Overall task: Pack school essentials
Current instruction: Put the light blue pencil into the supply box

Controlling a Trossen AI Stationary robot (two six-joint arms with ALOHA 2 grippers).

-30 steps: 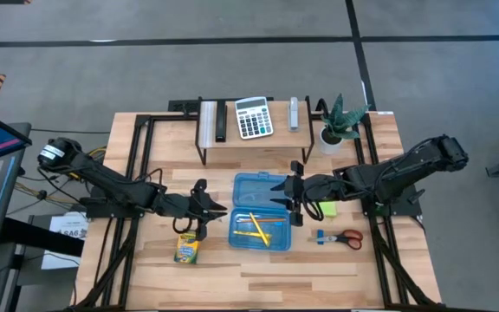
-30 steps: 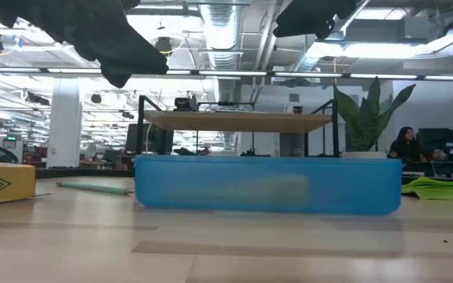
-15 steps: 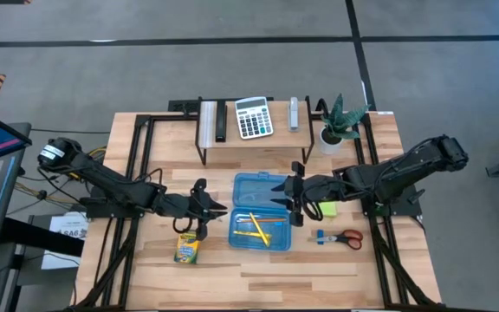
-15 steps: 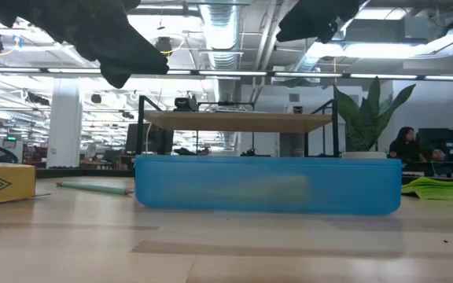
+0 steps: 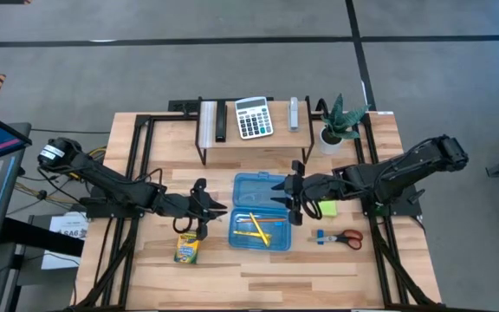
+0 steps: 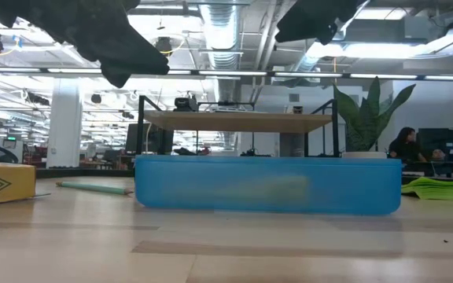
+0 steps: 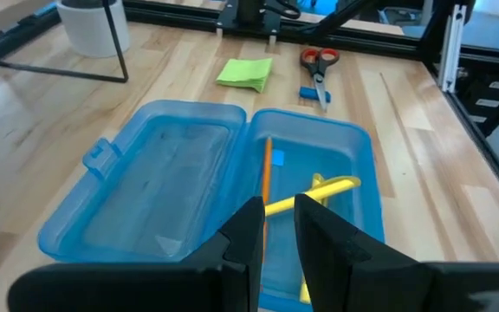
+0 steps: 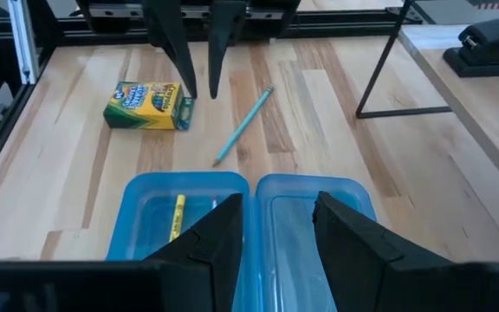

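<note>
High view: open blue box (image 5: 261, 211) mid-table, pencils (image 5: 254, 227) in its near half. Left claw (image 5: 204, 211) hangs just left of the box, narrow and empty. The crayon box (image 5: 186, 248) lies on the table just nearer than it, long axis near-far. Right claw (image 5: 294, 201) hangs at the box's right edge, part open, empty. Sticky pad (image 5: 325, 209) just right of it; scissors (image 5: 348, 237) and blue piece (image 5: 320, 236) nearer, handles right.

Low view: box wall across the middle; crayon box at left edge; both claws above.

Left wrist: pencils in box; pad, scissors beyond.

Right wrist: a teal pencil (image 8: 243, 135) lies loose, slanted, beside the crayon box; label too small to read with certainty. Left arm is nearer both, judged.
</note>
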